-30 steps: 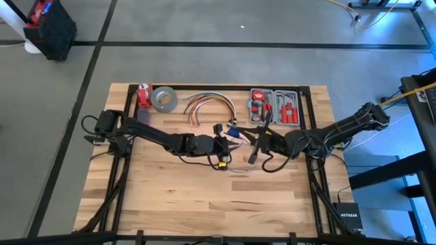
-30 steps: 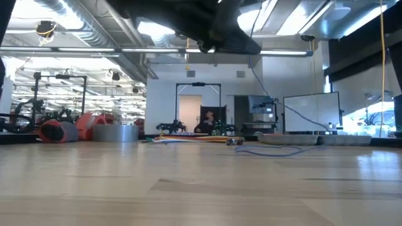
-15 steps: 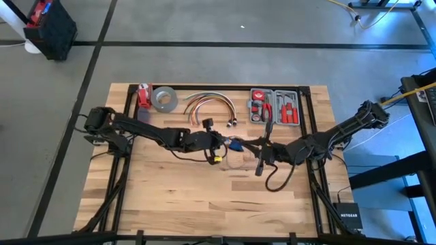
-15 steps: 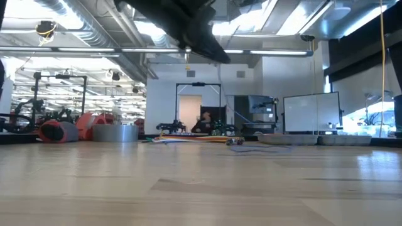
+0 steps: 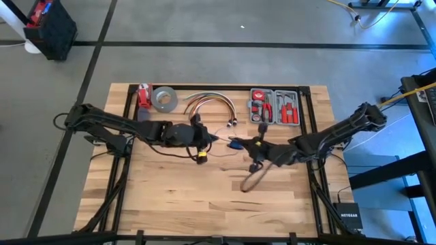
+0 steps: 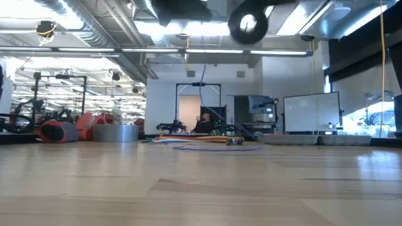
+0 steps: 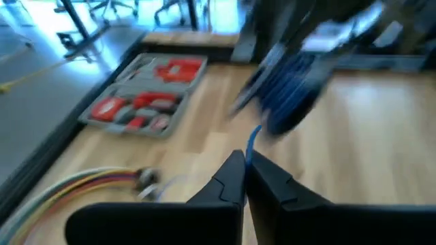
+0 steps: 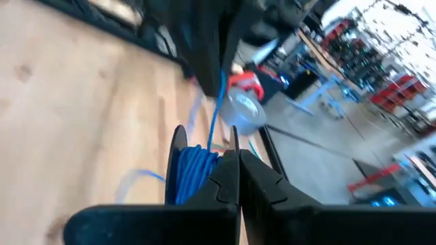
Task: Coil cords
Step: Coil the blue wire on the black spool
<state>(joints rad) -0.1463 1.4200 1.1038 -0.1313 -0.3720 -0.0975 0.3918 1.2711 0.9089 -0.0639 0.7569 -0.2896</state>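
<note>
Pinching the thin blue cord (image 7: 253,139) in my closed left gripper (image 7: 244,178) mid-table, my right gripper (image 8: 233,178) clamped on its wound blue coil (image 8: 191,170) beside the grey tool case (image 5: 274,107).

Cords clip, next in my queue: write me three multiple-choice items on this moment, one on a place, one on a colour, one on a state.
1. Where does the tool case lie on the table?
A. at its far edge, right of the arched cable bundle
B. at its near edge
C. under the left arm

2. What colour is the cord wound at the right end effector?
A. orange
B. blue
C. white

3. How does the left end effector stand?
A. wide open
B. shut on the roll of tape
C. shut on the blue cord

Key: 1 A, as the high view shows the case beside the bundle along the far edge. 2 B, as the right wrist view shows blue windings. 3 C, as the left wrist view shows the strand rising from the closed fingertips.
</note>
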